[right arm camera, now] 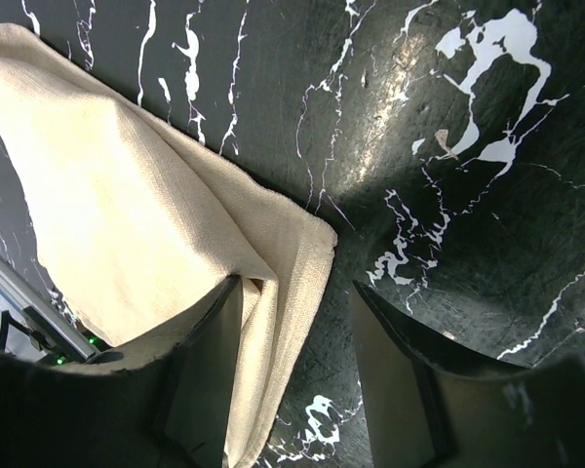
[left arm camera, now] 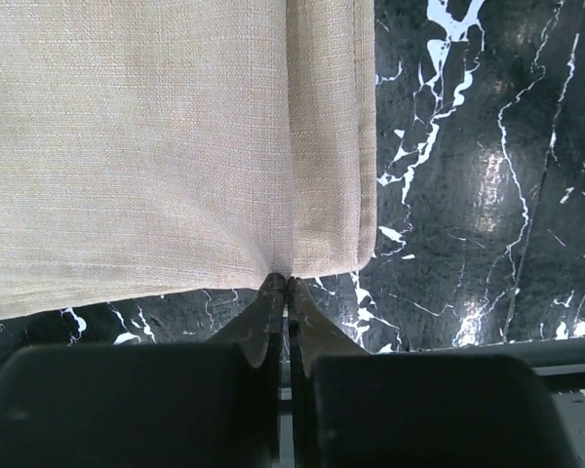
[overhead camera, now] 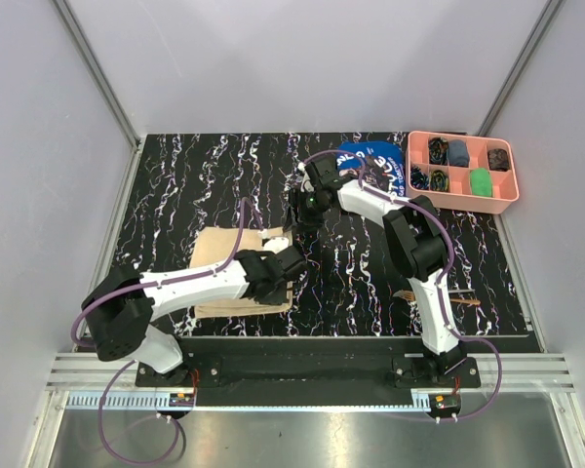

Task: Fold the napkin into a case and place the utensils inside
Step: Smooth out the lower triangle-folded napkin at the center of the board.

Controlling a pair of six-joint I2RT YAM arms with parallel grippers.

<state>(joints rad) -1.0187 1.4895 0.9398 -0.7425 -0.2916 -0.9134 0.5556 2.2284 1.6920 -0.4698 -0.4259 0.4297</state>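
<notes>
Pinching the napkin [left arm camera: 156, 146] at its near edge: left gripper [left arm camera: 288, 285].

A black marble-patterned surface [overhead camera: 224, 175] with white veins is boxed in by plain pale grey walls [overhead camera: 302, 58] behind it and on both sides. Aluminium posts [overhead camera: 97, 73] rise at its back corners, and a slotted metal rail [overhead camera: 526, 369] runs along its near edge.

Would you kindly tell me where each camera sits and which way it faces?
Top external: above and behind the robot, looking down on the table; both arms show.
Left wrist: on the left arm, looking along the shut left tool at the pinched napkin edge.
Right wrist: on the right arm, looking down past its open right tool at a napkin corner.
Shared: all see the napkin.
</notes>
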